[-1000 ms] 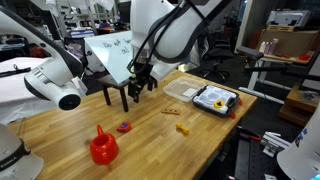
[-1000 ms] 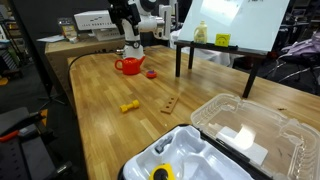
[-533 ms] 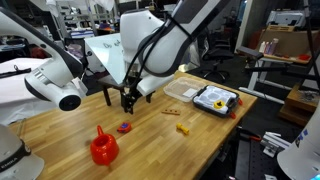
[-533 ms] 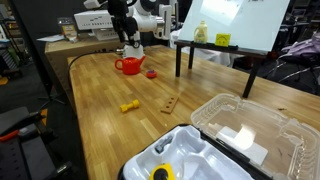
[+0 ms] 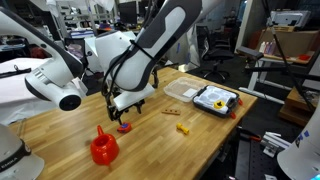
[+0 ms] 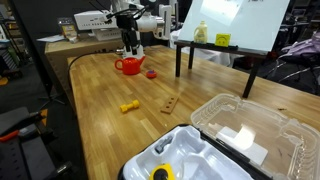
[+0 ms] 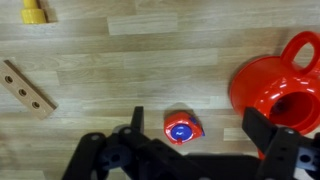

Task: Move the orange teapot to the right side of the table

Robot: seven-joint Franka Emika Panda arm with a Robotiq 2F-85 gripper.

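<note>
The orange teapot (image 5: 103, 148) stands on the wooden table (image 5: 200, 140) near its front edge. It also shows in an exterior view (image 6: 128, 66) and at the right edge of the wrist view (image 7: 285, 90). My gripper (image 5: 122, 112) hangs above the table just beyond the teapot, also seen in an exterior view (image 6: 130, 46). In the wrist view the gripper (image 7: 198, 128) is open and empty. A small flat red-and-purple piece (image 7: 182, 128) lies between its fingers (image 7: 137, 125), and the teapot sits just outside the right finger.
A yellow block (image 5: 183, 128) and a flat wooden piece with holes (image 5: 171, 111) lie mid-table. A black-legged stand with a white board (image 5: 110, 50) stands behind. A clear plastic container (image 6: 250, 130) and a white tray (image 6: 190, 160) sit at one end.
My gripper has moved away from the stand toward the teapot and come lower, and now hangs over the small red-and-purple piece. The teapot has not moved.
</note>
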